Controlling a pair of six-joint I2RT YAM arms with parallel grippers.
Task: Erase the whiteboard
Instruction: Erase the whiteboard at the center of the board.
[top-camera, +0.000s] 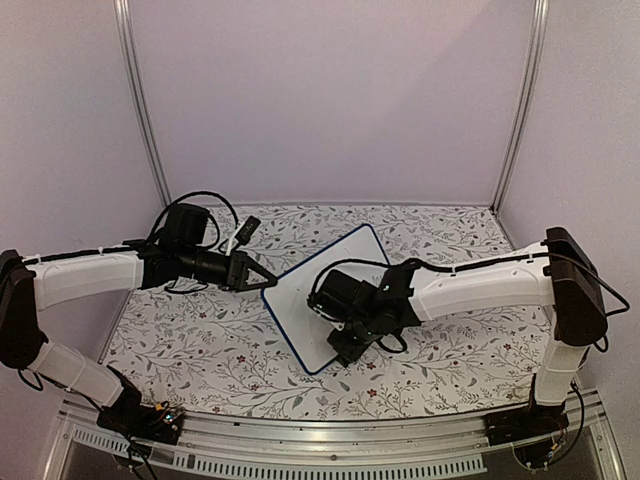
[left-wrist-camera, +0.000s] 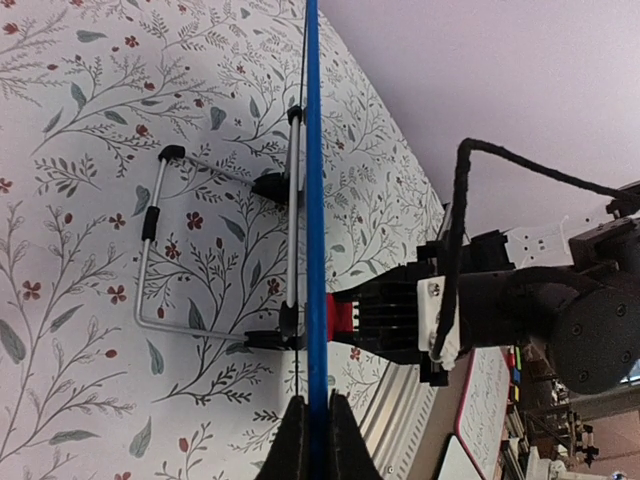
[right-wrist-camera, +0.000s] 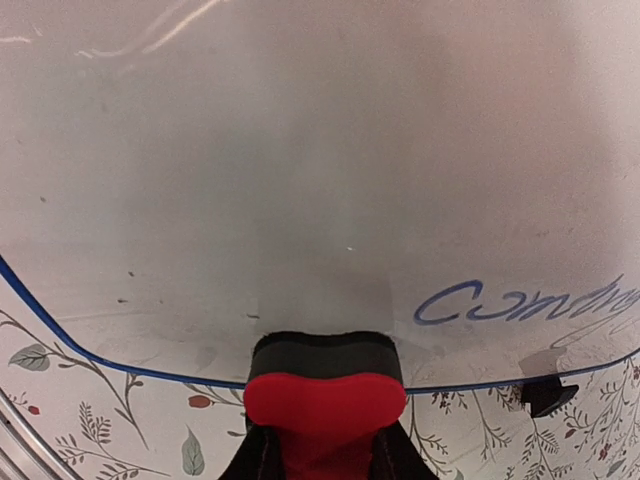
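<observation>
The whiteboard stands tilted on the floral table, white with a thin blue frame. My left gripper is shut on its left edge; in the left wrist view the blue edge runs up from between my left gripper's jaws. My right gripper is shut on a red eraser with black felt, which presses on the board's face near the lower frame. Blue handwriting remains just right of the eraser. The same eraser shows against the board's far side.
A wire stand props the board from behind. A small black foot sits under the board's lower edge. The floral tablecloth lies all round, with pale walls behind and an aluminium rail at the near edge.
</observation>
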